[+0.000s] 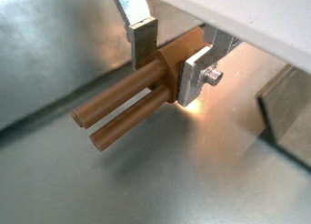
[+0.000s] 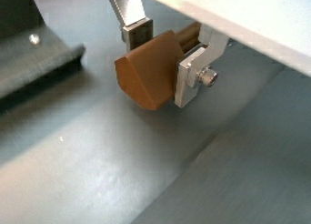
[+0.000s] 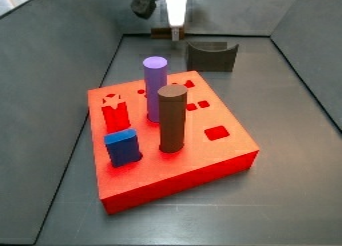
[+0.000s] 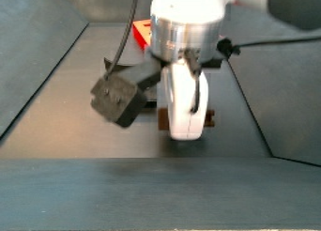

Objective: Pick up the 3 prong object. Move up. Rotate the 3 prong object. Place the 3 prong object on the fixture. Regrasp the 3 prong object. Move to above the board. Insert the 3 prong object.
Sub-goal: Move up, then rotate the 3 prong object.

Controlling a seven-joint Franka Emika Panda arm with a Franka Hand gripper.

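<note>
Board [image 3: 160, 140], red and thick, lies nearest in a side view, carrying a dark brown cylinder [image 3: 171, 118], a purple cylinder [image 3: 154, 87] and a blue block [image 3: 122, 147]. Farther back the gripper [image 1: 168, 66] hangs above the grey floor, its fingers [image 1: 144, 41] pinching the 3 prong object [image 1: 122, 107]. Nearer, just right of it, sits the fixture [image 3: 211, 56].

floor [image 3: 287, 190]: grey metal, dull sheen, flat | walls [image 3: 80, 35]: grey panels sloping up along left, right & far edges | light: bright glare patch on floor [image 1: 225, 105] in a wrist view | gripper [image 1: 170, 59]: over the floor
</note>
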